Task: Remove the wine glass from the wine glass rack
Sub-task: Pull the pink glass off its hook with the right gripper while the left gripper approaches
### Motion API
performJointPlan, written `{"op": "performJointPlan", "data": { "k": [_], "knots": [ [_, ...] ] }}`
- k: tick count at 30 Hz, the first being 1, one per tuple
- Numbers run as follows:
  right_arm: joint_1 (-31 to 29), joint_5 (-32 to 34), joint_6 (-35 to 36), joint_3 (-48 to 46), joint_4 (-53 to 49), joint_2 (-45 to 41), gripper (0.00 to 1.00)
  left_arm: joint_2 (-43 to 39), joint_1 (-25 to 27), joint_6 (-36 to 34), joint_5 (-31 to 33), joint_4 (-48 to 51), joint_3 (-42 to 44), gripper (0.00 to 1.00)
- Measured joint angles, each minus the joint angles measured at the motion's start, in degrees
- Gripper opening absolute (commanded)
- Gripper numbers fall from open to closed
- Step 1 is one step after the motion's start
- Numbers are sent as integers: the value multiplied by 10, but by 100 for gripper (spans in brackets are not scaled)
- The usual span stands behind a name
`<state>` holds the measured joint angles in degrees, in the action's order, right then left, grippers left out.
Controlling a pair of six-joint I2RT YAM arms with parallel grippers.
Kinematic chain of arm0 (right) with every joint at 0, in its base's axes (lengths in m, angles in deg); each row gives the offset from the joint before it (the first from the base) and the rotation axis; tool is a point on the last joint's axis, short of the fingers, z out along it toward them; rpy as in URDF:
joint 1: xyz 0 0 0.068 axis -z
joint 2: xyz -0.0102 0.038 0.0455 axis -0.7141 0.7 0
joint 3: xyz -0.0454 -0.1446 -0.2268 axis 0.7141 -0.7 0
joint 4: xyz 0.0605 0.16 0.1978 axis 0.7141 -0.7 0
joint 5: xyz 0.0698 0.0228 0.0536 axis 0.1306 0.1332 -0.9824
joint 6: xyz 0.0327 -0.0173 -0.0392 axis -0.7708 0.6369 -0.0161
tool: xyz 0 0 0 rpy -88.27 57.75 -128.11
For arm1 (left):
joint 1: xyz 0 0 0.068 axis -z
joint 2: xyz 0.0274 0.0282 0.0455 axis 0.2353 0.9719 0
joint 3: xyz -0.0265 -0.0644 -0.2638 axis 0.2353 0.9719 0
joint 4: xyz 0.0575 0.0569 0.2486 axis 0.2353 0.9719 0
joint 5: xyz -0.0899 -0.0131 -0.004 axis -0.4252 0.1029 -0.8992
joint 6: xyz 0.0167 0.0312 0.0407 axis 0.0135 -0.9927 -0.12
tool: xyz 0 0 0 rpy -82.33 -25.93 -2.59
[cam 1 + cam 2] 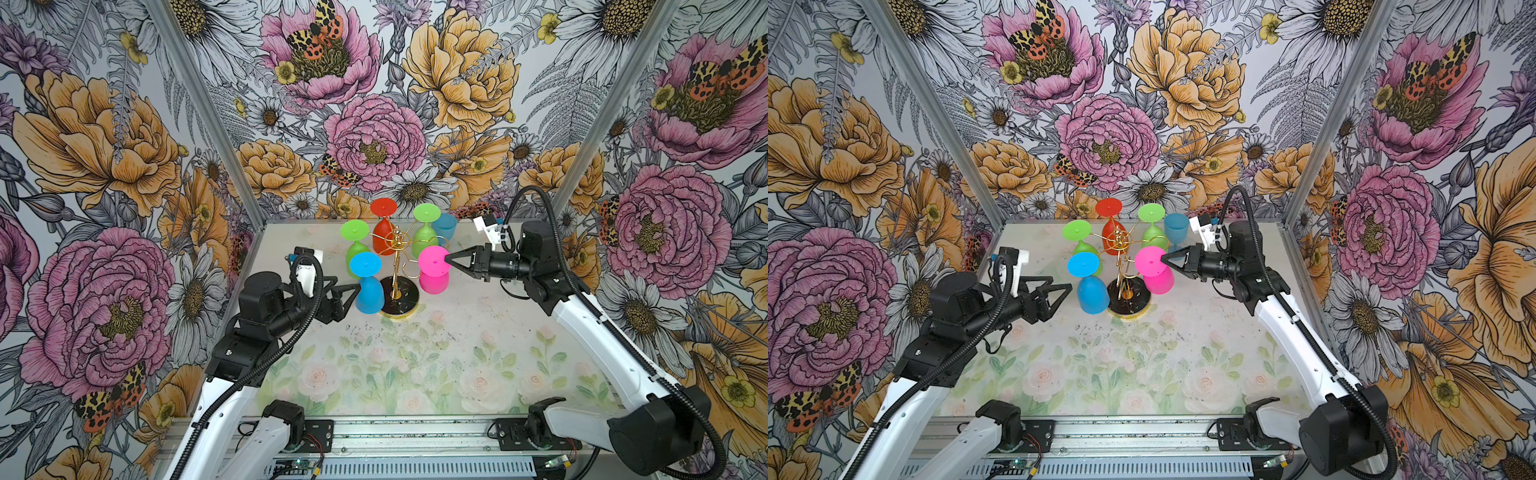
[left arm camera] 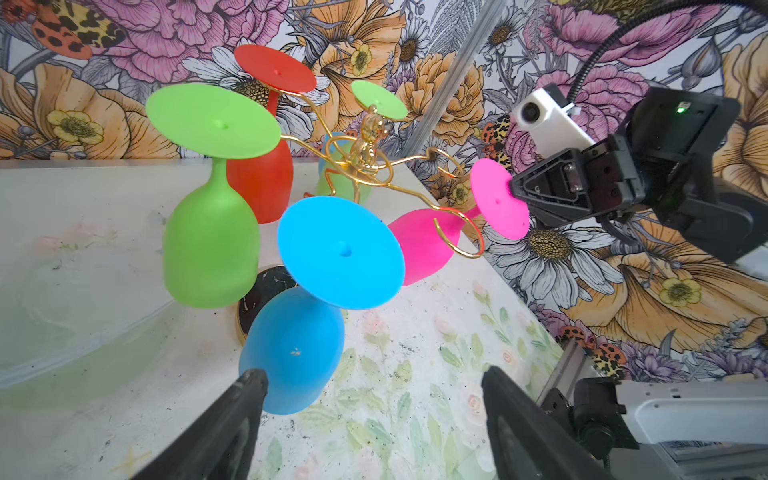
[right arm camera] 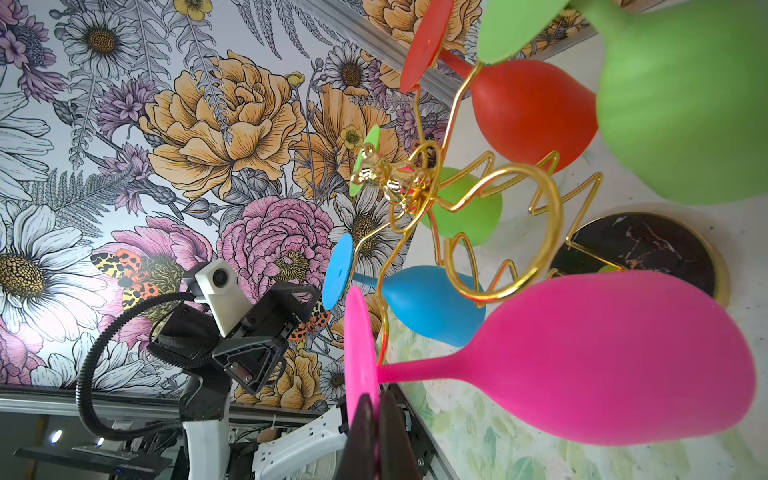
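The gold wire wine glass rack (image 1: 397, 240) (image 1: 1120, 240) stands on a round black base at the back middle of the table. A pink wine glass (image 1: 433, 270) (image 1: 1154, 272) (image 3: 602, 361) hangs upside down at its right side. My right gripper (image 1: 447, 259) (image 1: 1163, 260) (image 3: 374, 405) is shut on the rim of its foot. The pink stem lies beside an empty gold loop (image 3: 548, 216). My left gripper (image 1: 355, 291) (image 1: 1066, 293) (image 2: 374, 384) is open with nothing between its fingers, one finger close beside the bowl of a hanging blue glass (image 1: 368, 286) (image 2: 291, 353).
Two green glasses (image 1: 355, 241) (image 1: 426, 226) and a red glass (image 1: 383, 226) also hang upside down from the rack. An upright blue cup (image 1: 445, 227) (image 1: 1176, 227) stands behind the rack near the back wall. Flowered walls close in three sides.
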<state>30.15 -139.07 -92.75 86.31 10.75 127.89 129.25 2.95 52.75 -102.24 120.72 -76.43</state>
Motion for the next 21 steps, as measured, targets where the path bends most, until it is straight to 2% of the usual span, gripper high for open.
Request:
{"op": "performJointPlan", "data": {
  "k": [4, 14, 21],
  "knots": [
    [-1, 19, 25, 0, -33, -35, 0, 5, 30, 12, -10, 0, -11, 82],
    [-47, 105, 125, 11, -192, -67, 0, 72, 165, 27, 16, 0, -54, 79],
    [-95, 120, 176, 20, -250, -71, 0, 128, 192, 31, 14, 0, -72, 73]
  ]
}}
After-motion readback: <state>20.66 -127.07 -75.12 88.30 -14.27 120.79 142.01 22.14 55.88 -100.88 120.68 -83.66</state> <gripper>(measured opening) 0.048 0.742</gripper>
